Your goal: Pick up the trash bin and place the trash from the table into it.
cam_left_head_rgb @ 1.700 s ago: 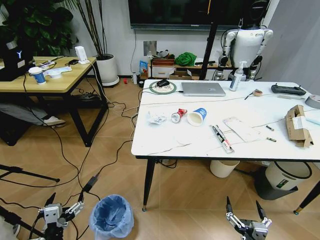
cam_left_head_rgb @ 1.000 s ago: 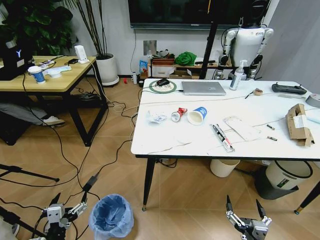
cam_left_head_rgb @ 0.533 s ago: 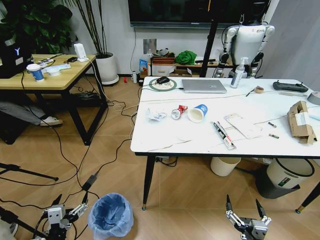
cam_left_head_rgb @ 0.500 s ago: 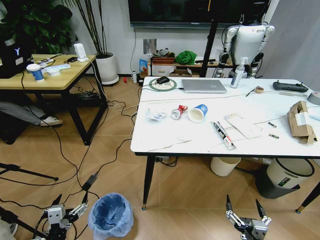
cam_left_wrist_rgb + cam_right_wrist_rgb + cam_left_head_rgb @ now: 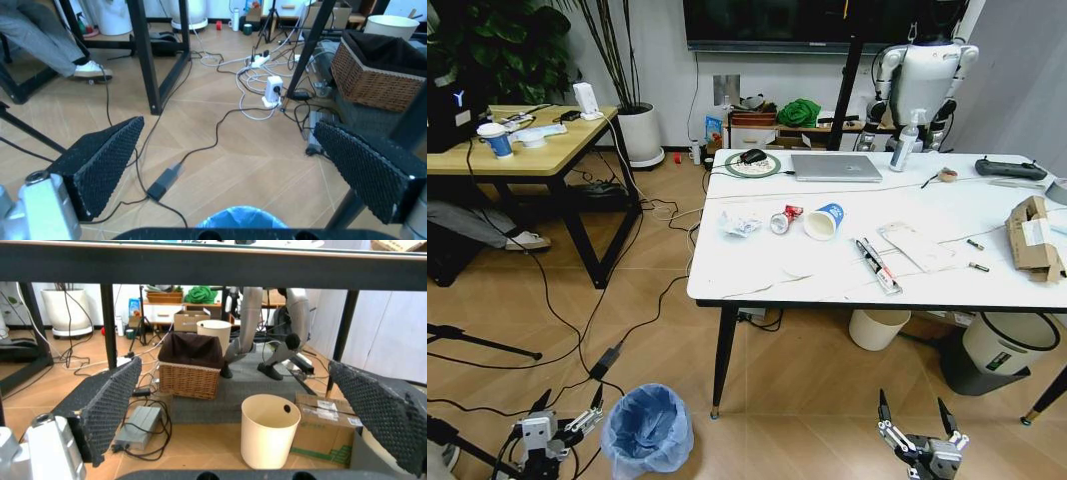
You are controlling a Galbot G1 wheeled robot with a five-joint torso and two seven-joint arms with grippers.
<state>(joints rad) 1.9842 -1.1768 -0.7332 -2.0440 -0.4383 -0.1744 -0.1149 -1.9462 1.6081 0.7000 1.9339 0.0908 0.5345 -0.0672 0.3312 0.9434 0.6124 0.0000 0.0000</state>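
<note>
The trash bin (image 5: 648, 432), lined with a crinkled blue bag, stands on the floor in front of the table's (image 5: 827, 285) left leg. My left gripper (image 5: 567, 405) hangs open just to its left, level with the rim. In the left wrist view the bin's blue rim (image 5: 240, 218) peeks up between the spread fingers (image 5: 100, 165). My right gripper (image 5: 912, 405) is open, low over the floor before the table. On the table lie the trash pieces: crumpled paper (image 5: 740, 223), a crushed can (image 5: 780, 219), a paper cup (image 5: 824, 221), a flat packet (image 5: 915, 245) and a torn cardboard box (image 5: 1034, 238).
A laptop (image 5: 834, 167), spray bottle (image 5: 904, 147) and tape roll (image 5: 1059, 190) also sit on the table. Beneath it stand a cream bucket (image 5: 269, 430), a wicker basket (image 5: 191, 367) and a grey bin (image 5: 1009, 345). Cables (image 5: 617, 330) trail over the floor by the wooden desk (image 5: 527, 150).
The whole head view has shifted slightly, so the camera moved. My left gripper turned a little and sits a touch nearer the bin. The right gripper holds its pose.
</note>
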